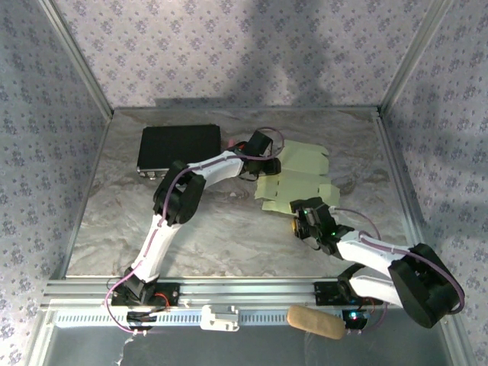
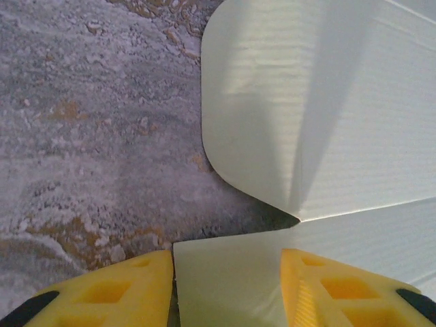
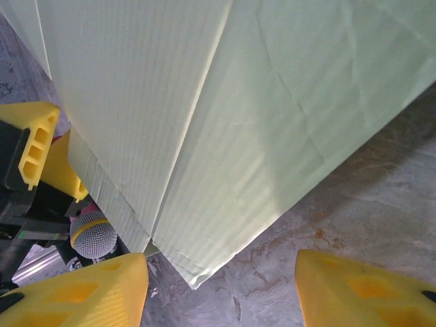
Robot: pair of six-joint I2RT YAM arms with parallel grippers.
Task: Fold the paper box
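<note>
One paper box (image 1: 296,187), one black box (image 1: 179,149), two grippers. The paper box lies as an unfolded sheet right of the table's (image 1: 221,236) centre, long axis roughly left-right. The left gripper (image 1: 264,165) and right gripper (image 1: 306,216) stand part open astride its edges, clamping nothing.

Left — black box (image 1: 179,147); right — paper box (image 1: 293,183)

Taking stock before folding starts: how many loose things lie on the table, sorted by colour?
Pale green card sheet: 1
Black box: 1
Small pink item, too small to identify: 1
Total: 3
</note>
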